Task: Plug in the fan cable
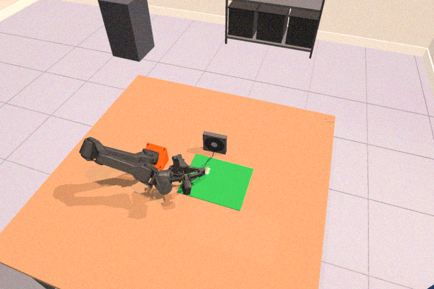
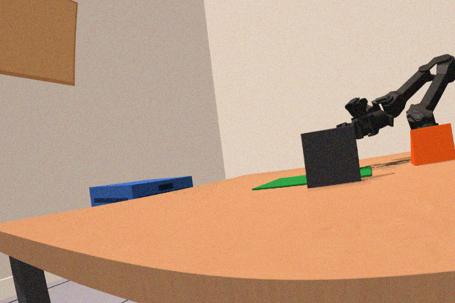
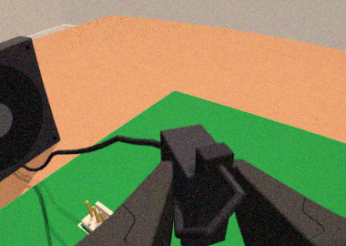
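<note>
Jaws were clamped on the plug [image 3: 196,185], a dark block pinched between both fingers and held above the board [image 3: 290,155], clear of its surface. In the wrist view the plug stood upright in the grip, its top poking up above the fingers. The cable [image 3: 103,145] ran from the plug's upper left corner, out over the board's edge and back to the fan [image 3: 21,107].

Lower left of the plug sat the header [image 3: 95,218], a small white base with gold pins standing up, apart from the plug and not yet mated with it. From the top view the header [image 1: 208,170] lay near the board's [image 1: 224,184] corner closest to the fan [image 1: 214,142], with the fingertips right beside it.

The fan stood upright on the bench [image 1: 140,243], just off the board's far edge. The arm [image 1: 119,161] reached low across the bench from an orange block [image 1: 159,156] at its base. In the exterior view the fan [image 2: 330,156] hid the plug and fingertips; only the wrist showed behind it
</note>
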Robot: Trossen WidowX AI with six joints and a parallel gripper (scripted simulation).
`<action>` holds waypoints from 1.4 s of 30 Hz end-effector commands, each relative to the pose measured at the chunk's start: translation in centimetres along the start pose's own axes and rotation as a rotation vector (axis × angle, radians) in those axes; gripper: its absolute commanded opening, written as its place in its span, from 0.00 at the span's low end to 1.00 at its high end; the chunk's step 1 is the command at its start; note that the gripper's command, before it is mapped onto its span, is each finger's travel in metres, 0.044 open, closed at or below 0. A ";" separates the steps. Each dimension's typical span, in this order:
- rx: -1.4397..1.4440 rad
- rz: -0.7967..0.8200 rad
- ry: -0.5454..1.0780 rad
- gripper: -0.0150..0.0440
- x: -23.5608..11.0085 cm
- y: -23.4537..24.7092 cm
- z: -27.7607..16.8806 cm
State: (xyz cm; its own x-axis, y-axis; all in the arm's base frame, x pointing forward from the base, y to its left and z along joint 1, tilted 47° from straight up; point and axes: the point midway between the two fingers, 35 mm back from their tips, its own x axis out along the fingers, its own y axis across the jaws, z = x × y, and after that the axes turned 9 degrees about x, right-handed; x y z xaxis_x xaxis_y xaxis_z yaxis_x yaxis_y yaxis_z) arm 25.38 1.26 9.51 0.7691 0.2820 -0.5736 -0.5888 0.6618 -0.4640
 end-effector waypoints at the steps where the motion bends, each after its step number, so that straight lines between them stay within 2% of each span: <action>1: -0.001 -0.002 -0.002 0.25 -0.1 0.0 0.3; 42: -0.004 0.000 -0.001 0.25 0.3 -1.5 -2.5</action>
State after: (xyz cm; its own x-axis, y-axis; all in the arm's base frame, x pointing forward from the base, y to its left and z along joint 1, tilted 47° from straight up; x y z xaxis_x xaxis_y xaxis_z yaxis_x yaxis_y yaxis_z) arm 25.77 -1.09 8.50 0.7697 0.2793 -0.5741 -0.5879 0.6607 -0.4668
